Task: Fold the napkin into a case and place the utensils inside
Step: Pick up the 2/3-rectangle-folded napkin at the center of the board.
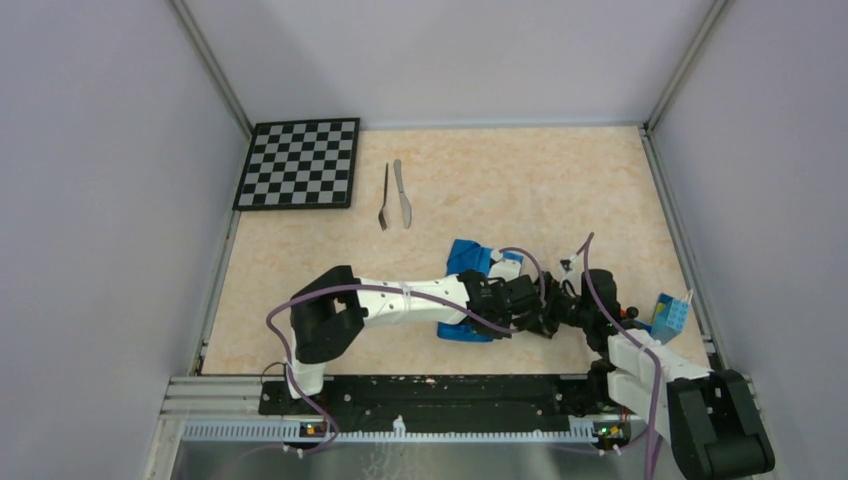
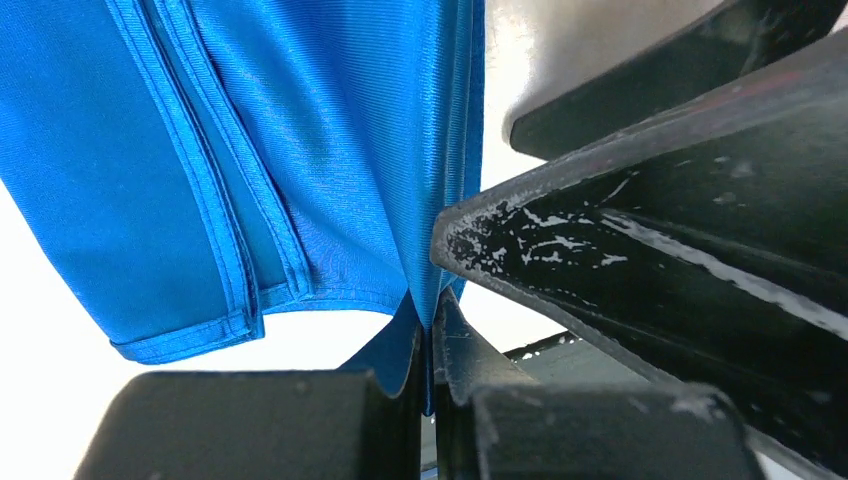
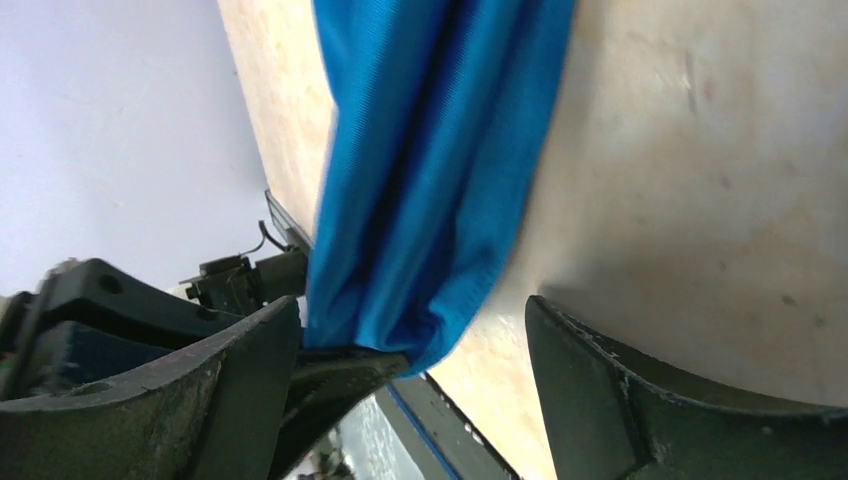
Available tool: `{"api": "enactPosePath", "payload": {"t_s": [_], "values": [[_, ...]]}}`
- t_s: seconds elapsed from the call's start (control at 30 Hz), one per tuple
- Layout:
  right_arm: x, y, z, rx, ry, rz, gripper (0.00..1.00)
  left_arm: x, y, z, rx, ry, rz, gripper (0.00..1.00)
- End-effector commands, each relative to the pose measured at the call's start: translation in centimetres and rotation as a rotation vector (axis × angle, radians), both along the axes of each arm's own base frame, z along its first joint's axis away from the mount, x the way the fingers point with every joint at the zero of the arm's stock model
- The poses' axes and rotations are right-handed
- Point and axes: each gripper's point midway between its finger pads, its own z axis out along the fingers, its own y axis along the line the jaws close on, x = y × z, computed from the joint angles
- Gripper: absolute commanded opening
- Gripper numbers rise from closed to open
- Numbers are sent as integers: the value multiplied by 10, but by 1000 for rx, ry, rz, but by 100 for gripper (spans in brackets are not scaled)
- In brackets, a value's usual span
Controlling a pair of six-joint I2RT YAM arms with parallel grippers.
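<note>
left gripper (image 2: 428, 335) clamped on napkin (image 2: 330, 150) edge; right gripper (image 3: 410, 305) wide open, cloth between its fingers. fork (image 1: 385, 197), knife (image 1: 402, 193) well beyond both.

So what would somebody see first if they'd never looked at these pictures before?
The bright blue napkin jumps out first, bunched up toward the near side of the table. The left gripper is pinched shut on its edge, and the right gripper stands wide open with the napkin's end between its fingers. Farther back, a dark fork and a pale knife lie side by side next to a black-and-white checkerboard.
</note>
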Motion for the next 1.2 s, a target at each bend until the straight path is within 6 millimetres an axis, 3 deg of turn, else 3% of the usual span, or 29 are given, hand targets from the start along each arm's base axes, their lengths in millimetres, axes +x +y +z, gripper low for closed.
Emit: {"api": "enactPosePath", "payload": {"t_s": [0.0, 0.47, 0.7, 1.17], "values": [[-2, 3, -4, 31, 46, -28, 82, 5, -9, 30, -80, -25, -7, 0], [23, 9, 12, 119, 32, -119, 84, 2, -9, 29, -92, -16, -12, 0], [37, 11, 8, 112, 38, -146, 80, 1, -10, 29, -94, -10, -16, 0], [83, 0, 1, 40, -69, -187, 45, -7, -9, 16, -92, 30, -34, 0]]}}
